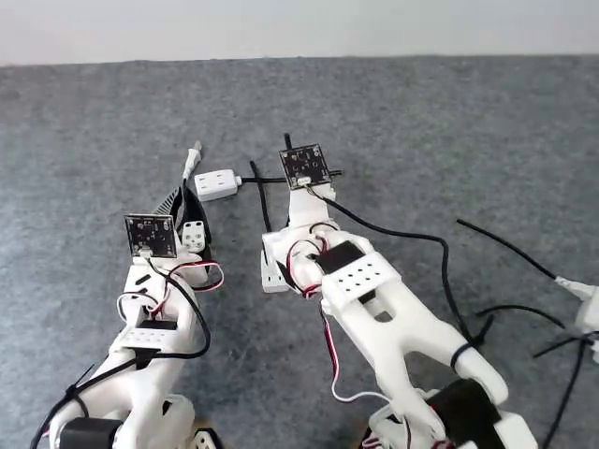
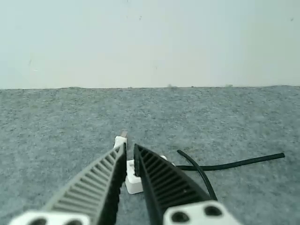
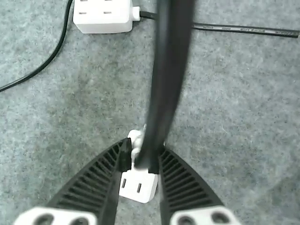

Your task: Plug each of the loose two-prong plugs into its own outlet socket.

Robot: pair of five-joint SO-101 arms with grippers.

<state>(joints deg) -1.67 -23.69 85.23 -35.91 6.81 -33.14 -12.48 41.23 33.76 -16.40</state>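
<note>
White left arm (image 1: 150, 374) and right arm (image 1: 393, 313) carry black servos (image 1: 89, 435) and looping red, white and black wires (image 1: 332, 360). Black camera boards (image 1: 150, 235) sit mid-frame. The fingers (image 2: 89, 192) are black and ribbed.

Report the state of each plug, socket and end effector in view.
left end effector: shut on the white two-prong plug.
white two-prong plug: gripped, unplugged, prongs pointing away from the arm.
right end effector: shut on the thick black cord.
thick black cord: gripped above the small white socket block.
small white socket block: on the grey carpet, visible slots empty.
corded white outlet block: flat on the carpet, visible slots empty.
</note>
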